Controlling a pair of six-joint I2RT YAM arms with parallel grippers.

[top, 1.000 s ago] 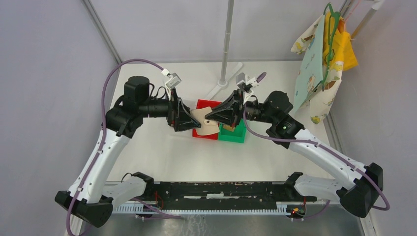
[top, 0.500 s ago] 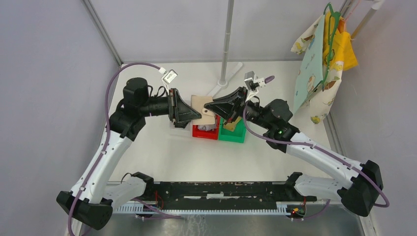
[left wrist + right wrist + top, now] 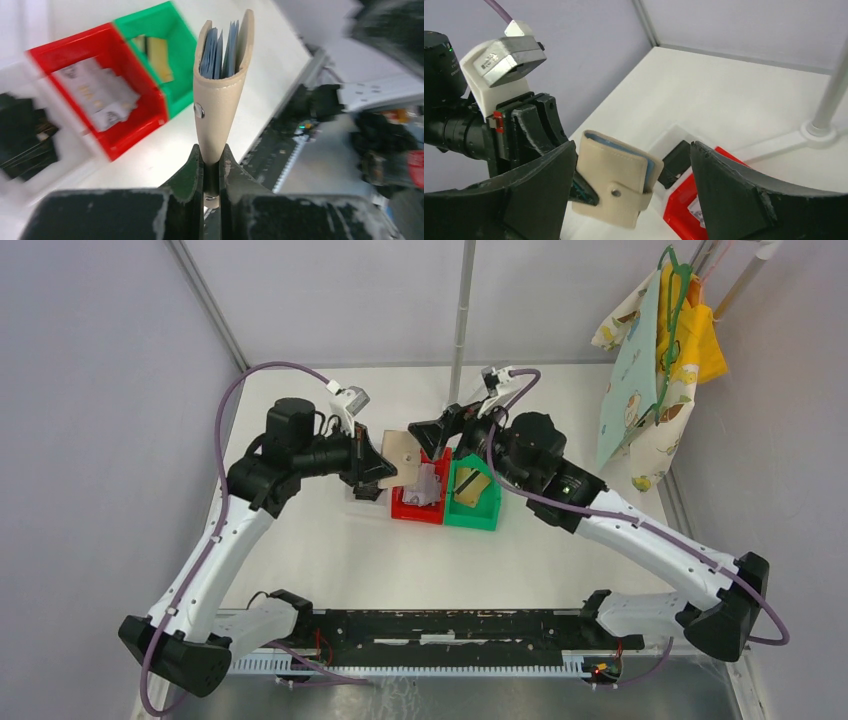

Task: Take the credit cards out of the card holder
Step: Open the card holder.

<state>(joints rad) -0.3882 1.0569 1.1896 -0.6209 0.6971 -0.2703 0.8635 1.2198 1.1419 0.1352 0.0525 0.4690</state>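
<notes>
Tan and folded shut, the card holder (image 3: 402, 450) hangs in the air above the table (image 3: 330, 550) in the top view, just behind the red bin (image 3: 415, 515). The left gripper (image 3: 383, 472) pinches its left edge. The right gripper (image 3: 425, 430) sits close by the holder's right side. Silvery-white cards (image 3: 430, 483) lie in the red bin, and a gold card (image 3: 473, 487) lies in the green bin (image 3: 472, 523) that touches it on the right. A patterned cloth (image 3: 645, 360) hangs at the far right.

From the left wrist, the left gripper (image 3: 212, 167) is clamped tight on the holder's folded spine, with its fingers (image 3: 190, 172) pressed against both sides. The card holder (image 3: 220, 95) stands edge-on, its snap button (image 3: 199, 110) on the left face and its light blue pockets (image 3: 220, 47) showing at the open far end. Below it the silvery-white cards (image 3: 100, 95) rest in the red bin (image 3: 135, 135) and the gold card (image 3: 160, 57) in the green bin (image 3: 187, 37). A black object (image 3: 20, 145) lies blurred at the left.

From the right wrist, the right gripper (image 3: 631, 150) has its jaws spread wide and grips nothing. The card holder (image 3: 611, 182) shows in the gap between them, touching neither, with the left gripper (image 3: 574, 187) pinching its left edge. A corner of the red bin (image 3: 684, 205) and the black object (image 3: 674, 160) lie beneath.
</notes>
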